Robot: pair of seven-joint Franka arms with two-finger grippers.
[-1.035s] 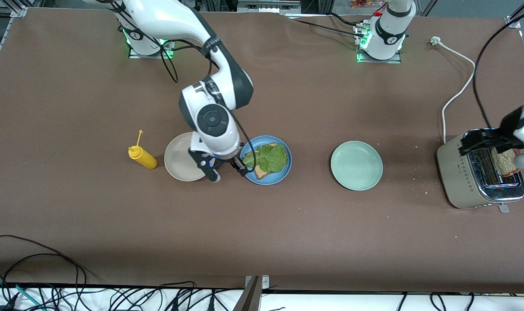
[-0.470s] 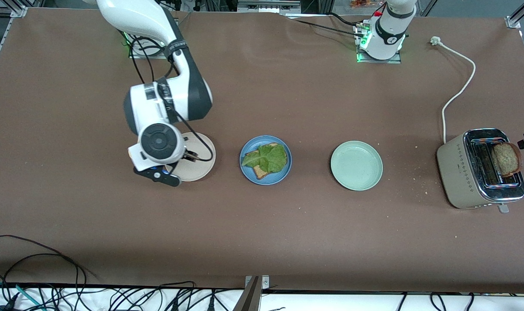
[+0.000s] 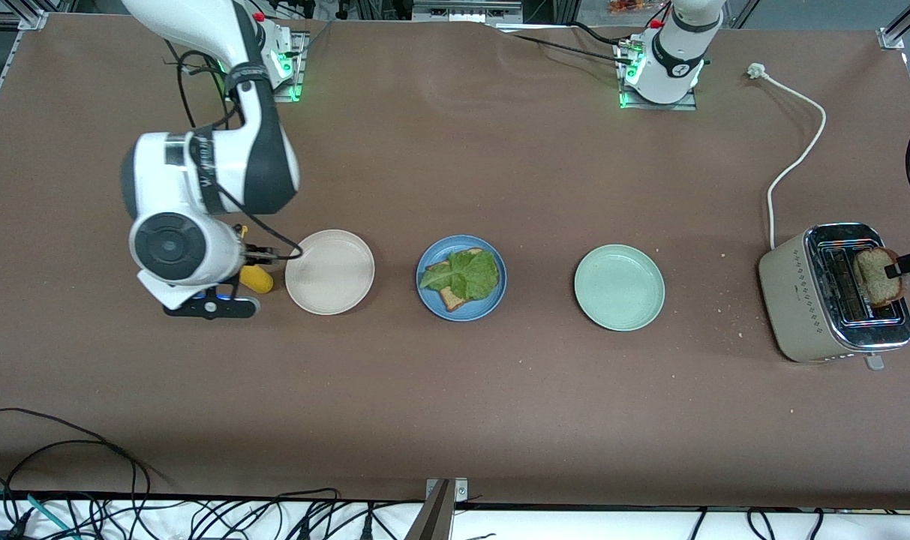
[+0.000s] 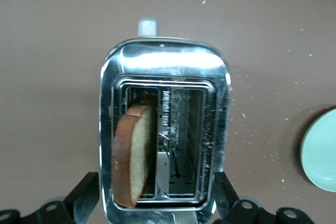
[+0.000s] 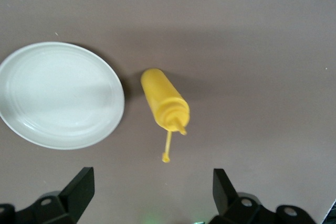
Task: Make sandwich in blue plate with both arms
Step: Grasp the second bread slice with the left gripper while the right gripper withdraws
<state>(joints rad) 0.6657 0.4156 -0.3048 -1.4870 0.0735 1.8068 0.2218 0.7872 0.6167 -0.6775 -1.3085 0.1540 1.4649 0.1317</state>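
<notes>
The left gripper (image 4: 152,203) is hanging wide open over the toaster (image 3: 833,292), needing to pinch the bread slice (image 4: 134,156). The right gripper (image 5: 149,195) is moving open, empty, above the mustard bottle (image 5: 164,100).

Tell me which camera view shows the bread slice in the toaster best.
The left wrist view: it looks straight down on the bread slice standing in the toaster slot. The front view shows it small at the picture's edge; the right wrist view does not show it.
</notes>
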